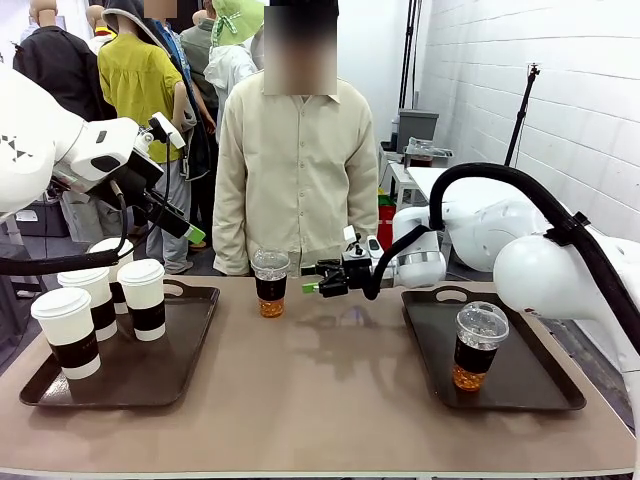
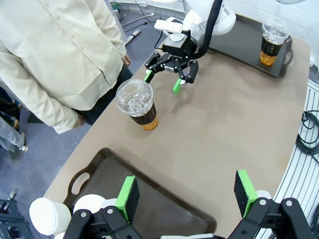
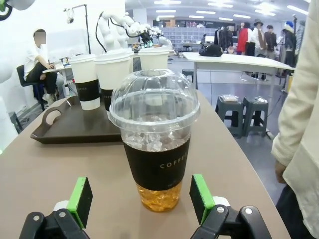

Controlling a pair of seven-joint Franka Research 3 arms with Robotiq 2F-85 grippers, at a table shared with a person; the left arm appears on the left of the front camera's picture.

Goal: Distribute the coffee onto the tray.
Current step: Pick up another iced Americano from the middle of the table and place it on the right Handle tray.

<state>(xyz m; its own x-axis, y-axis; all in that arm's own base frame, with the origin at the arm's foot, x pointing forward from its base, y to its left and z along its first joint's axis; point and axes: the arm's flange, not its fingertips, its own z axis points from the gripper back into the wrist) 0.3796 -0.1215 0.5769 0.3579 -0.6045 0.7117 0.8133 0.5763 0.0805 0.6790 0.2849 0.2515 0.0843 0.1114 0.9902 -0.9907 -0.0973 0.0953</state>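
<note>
Green-padded right tool (image 1: 312, 281), jaws apart, faced the iced coffee (image 1: 270, 283) on the tabletop (image 1: 320, 390); next, close around it.

Around the Table

A person in a cream button-up shirt (image 1: 296, 170) stands at the far side of the brown table (image 1: 320, 390). Behind, on the left, others stand in a yellow top (image 1: 138, 80) and a green hat (image 1: 238, 18). A white brick wall (image 1: 560, 90) runs along the right, with a grey bin (image 1: 416, 128) by it. Farther off, a white table (image 3: 234, 60) has two grey stools (image 3: 241, 107) beneath, and a seated person in white (image 3: 36, 59) is at the left
</note>
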